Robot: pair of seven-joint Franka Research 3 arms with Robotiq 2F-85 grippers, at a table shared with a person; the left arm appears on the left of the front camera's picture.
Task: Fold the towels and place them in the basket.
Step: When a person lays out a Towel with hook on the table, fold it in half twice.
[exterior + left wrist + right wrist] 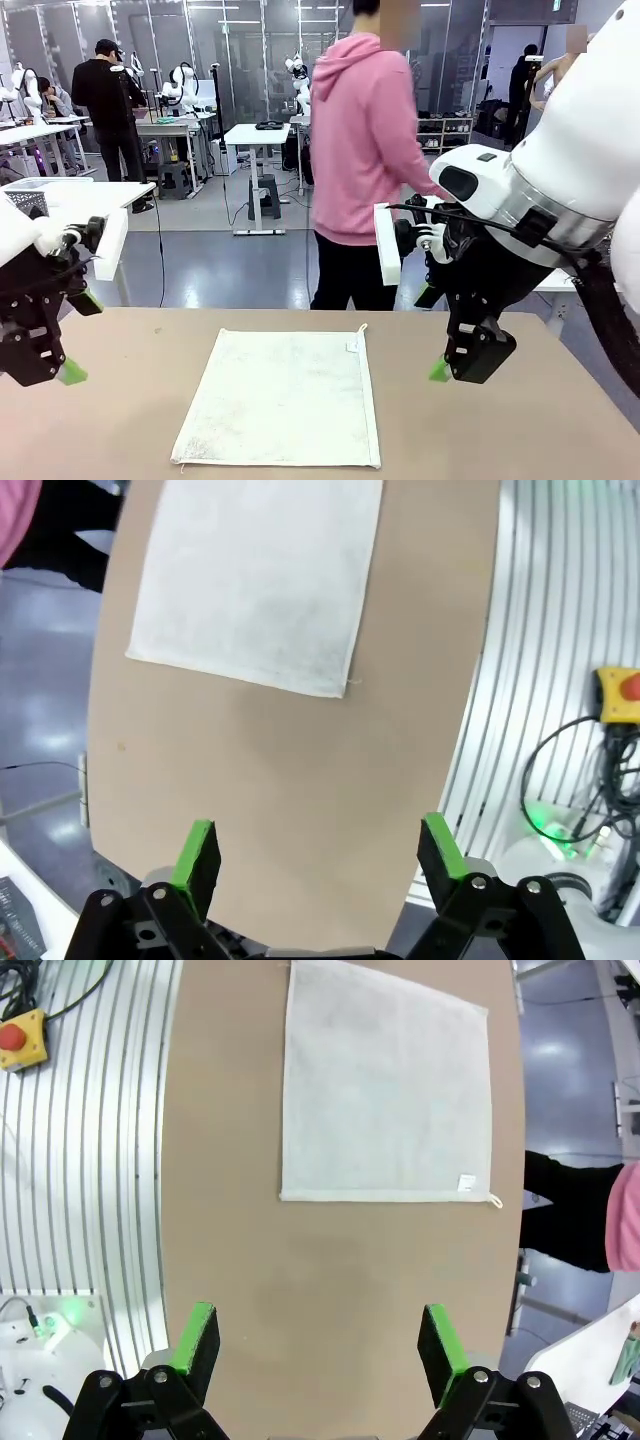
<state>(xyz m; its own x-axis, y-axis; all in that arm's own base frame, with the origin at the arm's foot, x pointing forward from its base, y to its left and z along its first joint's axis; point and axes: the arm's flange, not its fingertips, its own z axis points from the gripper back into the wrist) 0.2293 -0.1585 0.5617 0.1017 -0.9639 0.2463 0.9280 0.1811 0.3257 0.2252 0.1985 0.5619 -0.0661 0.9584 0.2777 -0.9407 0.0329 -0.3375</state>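
An off-white towel [280, 397] is lying spread flat in one layer on the middle of the brown table [120, 400], between the two arms. A small white label [466, 1182] is sitting at the towel's far corner on the robot's right, beside a thin hanging loop [495, 1201]; its print is too small to read.

The left gripper [320, 845] is hovering above the table's left part, jaws spread wide with nothing between the green pads [198, 852]. The right gripper [320, 1325] is hanging over the right part, likewise wide apart and holding nothing. Both are well clear of the towel.

A person in a pink hoodie [365, 150] is standing at the far side. A yellow box with a red button [20, 1040] is sitting beside the table's near edge, no writing legible.
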